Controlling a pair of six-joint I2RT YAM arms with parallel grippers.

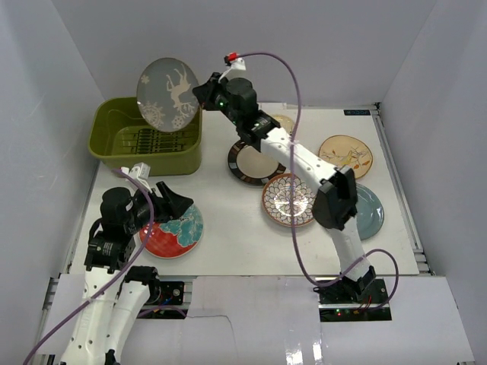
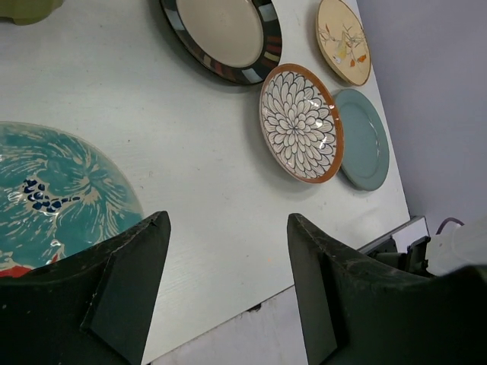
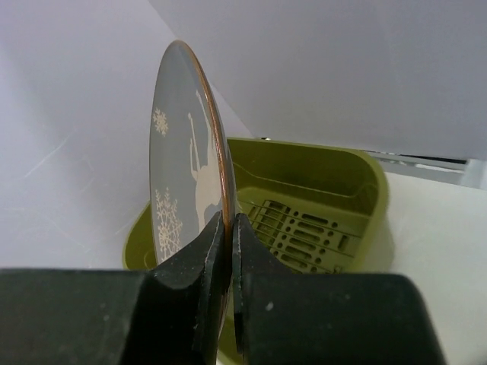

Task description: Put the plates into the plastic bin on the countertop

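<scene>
- Now my right tool [image 3: 228, 228] pinches the grey snowflake plate [image 3: 179, 152] by its rim, the plate on edge.
- The olive bin [image 3: 335, 175] lies just beyond and below.

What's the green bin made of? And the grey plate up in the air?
The bin looks like plastic: smooth olive walls, a soft sheen, moulded slots in the bottom. The grey plate is probably glazed ceramic: glossy face, printed white pattern, thin brown rim.
</scene>
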